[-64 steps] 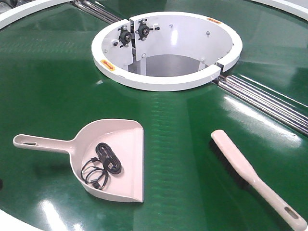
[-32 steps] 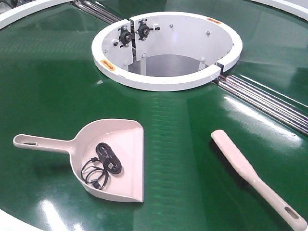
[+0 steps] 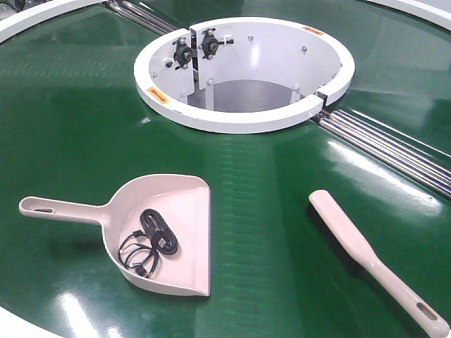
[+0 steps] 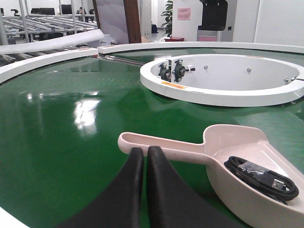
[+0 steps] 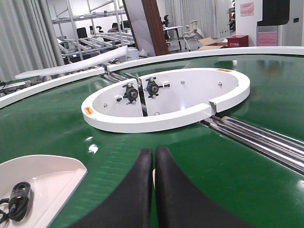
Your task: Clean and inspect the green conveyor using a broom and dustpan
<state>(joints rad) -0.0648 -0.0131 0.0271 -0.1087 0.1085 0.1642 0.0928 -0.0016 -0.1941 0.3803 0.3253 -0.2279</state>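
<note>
A pale pink dustpan [image 3: 184,204] lies on the green conveyor [image 3: 70,127], handle to the left, with a coiled black cable [image 3: 151,243] inside it. A pale pink brush [image 3: 352,236] with dark bristles lies to its right. Neither gripper shows in the front view. In the left wrist view my left gripper [image 4: 145,151] is shut and empty, just short of the dustpan [image 4: 237,147] handle. In the right wrist view my right gripper [image 5: 154,151] is shut, with the dustpan [image 5: 42,180] at lower left. Only a pale sliver shows between its fingers; the brush is otherwise hidden.
A white ring [image 3: 239,120] with a deep round opening stands in the middle of the belt. Steel rollers [image 3: 394,144] run from it to the right. The belt's white rim [image 3: 21,325] passes the near left corner.
</note>
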